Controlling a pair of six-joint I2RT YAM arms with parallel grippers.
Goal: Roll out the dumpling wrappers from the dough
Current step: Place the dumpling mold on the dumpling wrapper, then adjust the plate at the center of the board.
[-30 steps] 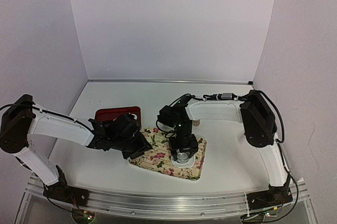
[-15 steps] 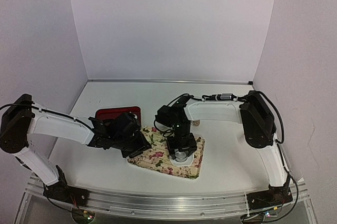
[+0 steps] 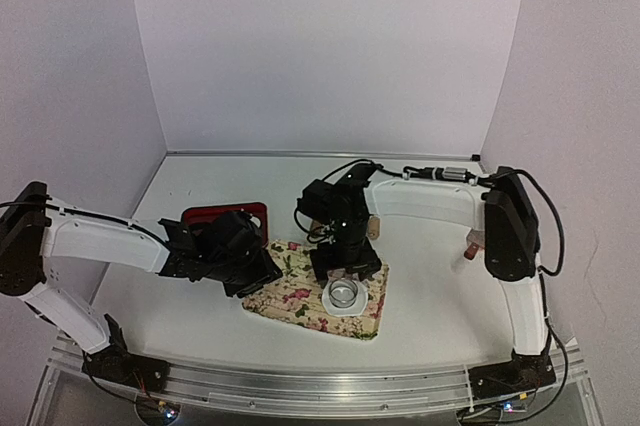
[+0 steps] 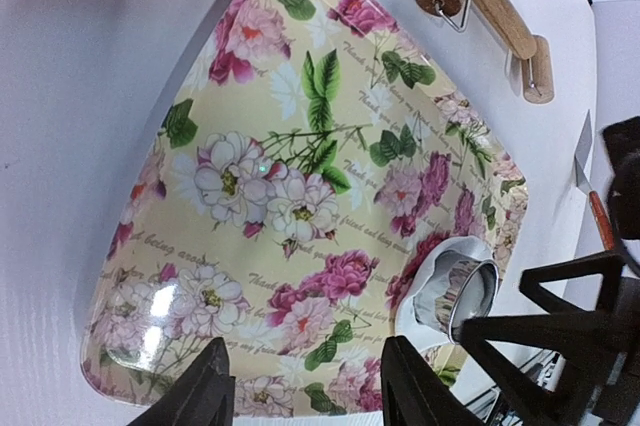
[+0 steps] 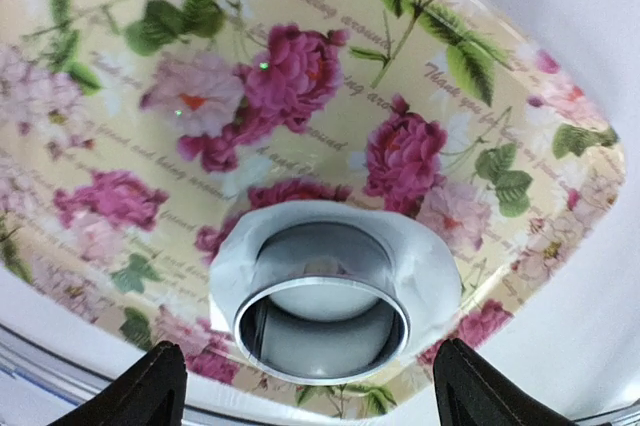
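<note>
Right gripper (image 3: 344,268) has lifted off the ring cutter (image 3: 344,293) since a second ago and now sits just behind it, toward the back wall. We also note that the right arm's elbow has swung outward. The left arm has barely shifted.

Right jaws: wide apart. In the right wrist view the two fingertips (image 5: 150,386) flank the frame's bottom corners and the cutter stands free ahead of them, touching neither.

Left gripper (image 3: 262,274): at the left edge of the floral mat (image 3: 295,301). Its jaws are apart, with the mat's near edge showing below the gap, and we see nothing clamped.

Dough (image 5: 435,256): a flattened white sheet near the mat's front right corner. The cutter stands upright on it, and pale dough is visible inside the ring.

Other items: a red tray (image 3: 225,214) just behind the left gripper and a wooden rolling pin (image 4: 490,6) on the table beyond the mat.
</note>
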